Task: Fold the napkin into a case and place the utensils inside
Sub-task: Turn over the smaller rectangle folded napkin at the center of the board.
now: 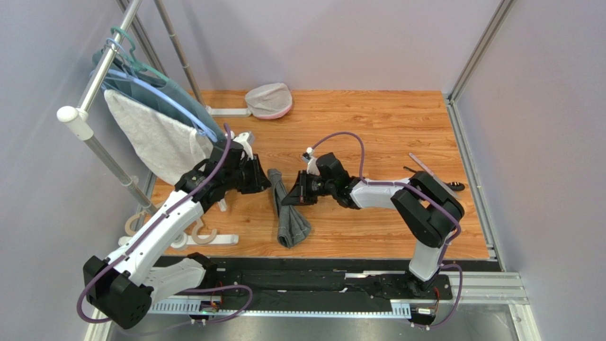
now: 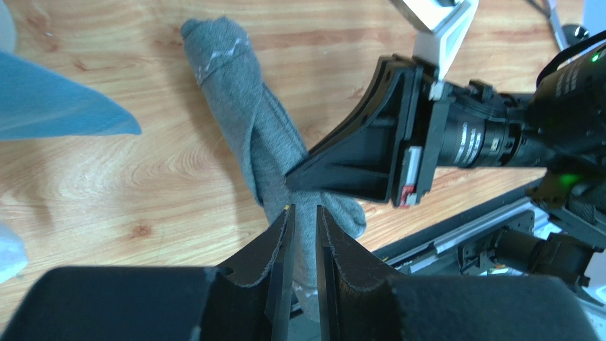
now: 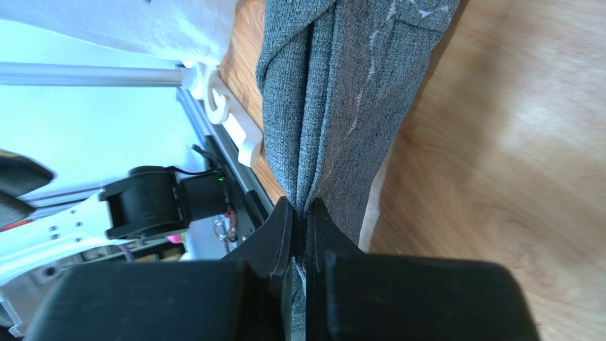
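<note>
The napkin lies on the wooden table as a long narrow dark grey bundle, folded lengthwise, with a pale stitched line showing. My right gripper reaches in from the right and is shut on a ridge of the napkin at its middle; cloth is pinched between the jaws. My left gripper hovers well above the napkin beside the right one. Its jaws stand a narrow gap apart, with cloth seen through the gap below. The utensils lie at the far right: a silver one and a black one.
A rack at the left carries a white towel and a teal-blue garment on hangers. A pale mesh pouch sits at the back. Light hooks lie by the left arm. A metal rail runs along the near edge.
</note>
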Motion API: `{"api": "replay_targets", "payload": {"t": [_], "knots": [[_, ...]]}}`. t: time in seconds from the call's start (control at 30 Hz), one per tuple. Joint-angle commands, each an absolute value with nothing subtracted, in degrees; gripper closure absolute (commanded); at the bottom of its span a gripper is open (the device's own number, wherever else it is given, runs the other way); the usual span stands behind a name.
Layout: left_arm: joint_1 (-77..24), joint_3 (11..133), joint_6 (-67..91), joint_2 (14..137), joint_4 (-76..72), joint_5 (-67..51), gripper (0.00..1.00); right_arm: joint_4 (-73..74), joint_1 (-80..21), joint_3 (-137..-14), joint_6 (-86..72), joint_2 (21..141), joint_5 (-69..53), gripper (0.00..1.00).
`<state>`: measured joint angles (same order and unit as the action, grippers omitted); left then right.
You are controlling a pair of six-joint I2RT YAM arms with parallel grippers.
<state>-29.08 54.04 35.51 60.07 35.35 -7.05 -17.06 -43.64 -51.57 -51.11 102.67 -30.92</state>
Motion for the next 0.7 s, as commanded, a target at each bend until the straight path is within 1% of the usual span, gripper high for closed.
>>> {"api": "replay_targets", "payload": {"t": [0.0, 0.2, 0.27, 0.37, 0.43, 0.57, 0.63, 0.67], "knots": [[-28.8, 53.4, 33.8, 61.8, 31.9, -10.3, 0.75, -37.4, -40.6, -46.3, -58.1, 104.1, -36.9, 1.00], [-29.1, 52.3, 32.9, 66.6, 29.0, -10.5, 0.76, -42.4, -37.9, -41.1, -58.1, 104.9, -38.2, 0.99], [-30.1, 52.1, 32.6, 68.9, 27.4, -10.6, 0.76, -43.8, -36.3, -39.4, -58.9, 105.6, -39.0, 0.98], [-32.7, 53.0, 32.5, 72.8, 26.0, -9.4, 0.76, -47.8, -34.3, -37.5, -59.8, 106.5, -41.0, 0.91], [-33.7, 53.6, 33.0, 75.7, 25.7, -9.2, 0.77, -47.8, -32.4, -37.1, -59.4, 107.1, -42.4, 0.89], [-36.2, 53.9, 33.5, 79.6, 22.1, -9.5, 0.78, -51.1, -28.4, -35.2, -59.4, 109.2, -46.0, 0.75], [-37.2, 54.1, 33.7, 82.4, 20.6, -10.3, 0.78, -48.5, -25.9, -35.6, -56.9, 109.8, -48.3, 0.67], [-38.2, 54.4, 34.0, 83.5, 20.3, -10.4, 0.79, -44.2, -24.9, -35.9, -55.6, 109.6, -49.7, 0.59]]}}
